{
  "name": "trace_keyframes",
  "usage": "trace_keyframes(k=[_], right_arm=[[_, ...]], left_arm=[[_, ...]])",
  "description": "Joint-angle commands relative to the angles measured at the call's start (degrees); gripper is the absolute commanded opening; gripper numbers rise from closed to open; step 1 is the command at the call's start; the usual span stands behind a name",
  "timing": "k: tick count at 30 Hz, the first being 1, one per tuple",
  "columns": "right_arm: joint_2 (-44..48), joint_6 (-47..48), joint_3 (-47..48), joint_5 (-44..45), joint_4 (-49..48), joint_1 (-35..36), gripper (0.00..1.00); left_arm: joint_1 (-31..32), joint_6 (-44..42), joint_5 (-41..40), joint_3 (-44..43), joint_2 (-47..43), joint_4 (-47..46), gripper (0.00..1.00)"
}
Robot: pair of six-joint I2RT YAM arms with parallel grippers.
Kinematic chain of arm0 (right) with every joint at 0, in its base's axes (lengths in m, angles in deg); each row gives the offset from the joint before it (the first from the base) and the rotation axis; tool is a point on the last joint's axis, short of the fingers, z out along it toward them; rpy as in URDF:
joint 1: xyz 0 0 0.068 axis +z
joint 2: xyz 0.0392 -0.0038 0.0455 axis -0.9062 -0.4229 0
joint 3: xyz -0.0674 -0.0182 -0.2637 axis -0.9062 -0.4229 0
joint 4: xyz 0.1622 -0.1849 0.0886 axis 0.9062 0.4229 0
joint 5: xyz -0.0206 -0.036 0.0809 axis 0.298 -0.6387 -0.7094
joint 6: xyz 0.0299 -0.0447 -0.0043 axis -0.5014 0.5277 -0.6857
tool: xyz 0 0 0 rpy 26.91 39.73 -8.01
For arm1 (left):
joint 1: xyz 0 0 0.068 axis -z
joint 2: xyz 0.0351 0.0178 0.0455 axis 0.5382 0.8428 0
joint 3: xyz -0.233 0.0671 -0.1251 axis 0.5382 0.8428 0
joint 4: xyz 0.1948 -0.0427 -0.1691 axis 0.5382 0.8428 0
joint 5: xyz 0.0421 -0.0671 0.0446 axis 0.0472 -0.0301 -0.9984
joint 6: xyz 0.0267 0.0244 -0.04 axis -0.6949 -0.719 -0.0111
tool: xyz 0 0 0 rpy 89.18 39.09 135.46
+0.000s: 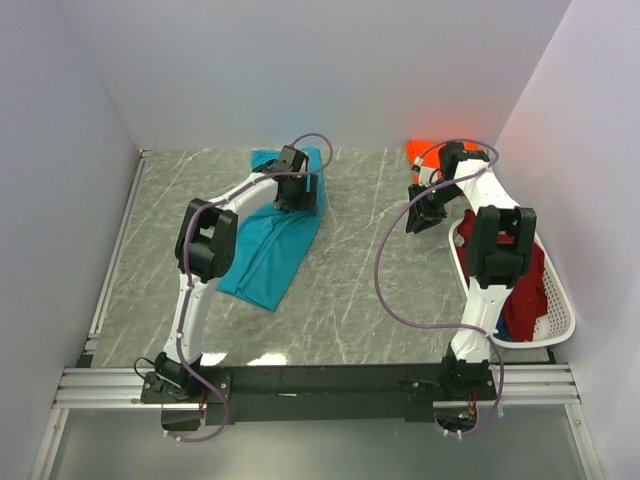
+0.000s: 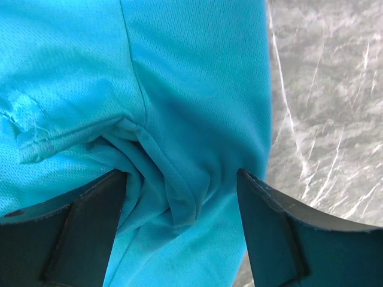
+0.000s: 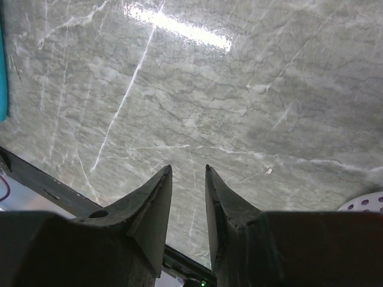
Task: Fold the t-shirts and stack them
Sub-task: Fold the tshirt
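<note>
Toward the back of the tabletop, the left hand, wide open, straddles a bunched ridge of the teal shirt; best pinch deep (both layers). Right hand, barely parted, holds nothing.

Teal shirt; orange shirt; grey marbled table.

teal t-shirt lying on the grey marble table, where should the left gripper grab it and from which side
Grip the raised wrinkle of cloth on the teal mesh t-shirt, coming straight down from above. Elsewhere it lies flat on the grey marble table, giving fingers nothing to pinch; this bunched ridge stands up, and the open left gripper straddles it.
</note>
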State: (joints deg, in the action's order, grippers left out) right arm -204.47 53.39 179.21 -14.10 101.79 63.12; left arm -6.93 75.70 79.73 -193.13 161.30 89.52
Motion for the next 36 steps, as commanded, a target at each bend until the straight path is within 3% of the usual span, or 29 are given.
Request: trace_keyframes(k=[1, 7, 10, 13, 14, 17, 22, 27, 31, 36], right_arm=[[1.85, 1.3, 0.25, 0.04, 0.9, -0.42, 0.36], [2.38, 1.83, 0.33, -0.84, 1.69, -0.42, 0.37], [2.64, 1.74, 0.16, -1.36, 1.78, -0.33, 0.37], [3.08, 1.57, -0.01, -1.71, 1.78, -0.42, 0.37], [3.26, 1.57, -0.02, -1.72, 1.78, -0.33, 0.37], [3.61, 1.48, 0.07, -1.8, 2.04, -0.33, 0.37], [4.31, 1.48, -0.63, -1.54, 1.87, -0.33, 0.37], [4.93, 1.74, -2.12, -1.01, 1.43, -0.42, 0.37], [5.02, 2.36, -2.74, -0.31, 1.34, -0.42, 0.37], [4.4, 2.45, -1.95, -0.22, 1.51, -0.5, 0.37]], left_arm=[[0.3, -3.78, -0.68, 0.25, -3.61, 3.04, 0.81], [0.04, -20.99, -4.99, 14.23, -23.56, 1.27, 0.86], [-0.05, -32.06, -1.75, 21.52, -31.3, 4.78, 0.8], [0.3, -37.71, 3.52, 28.12, -36.41, 10.13, 0.61], [1.17, -37.73, 3.27, 30.91, -37.64, 12.41, 0.53], [4.32, -36.68, 5.9, 37.41, -40.1, 14.28, 0.43], [11.01, -26.26, 5.65, 45.7, -40.64, 12.35, 0.43], [15.15, -17.71, 3.28, 47.47, -36.51, 9.89, 0.45], [15.59, -15.68, -0.33, 46.68, -34.05, 8.13, 0.46], [16.12, -14.27, 2.46, 45.71, -28.52, 8.39, 0.35]])
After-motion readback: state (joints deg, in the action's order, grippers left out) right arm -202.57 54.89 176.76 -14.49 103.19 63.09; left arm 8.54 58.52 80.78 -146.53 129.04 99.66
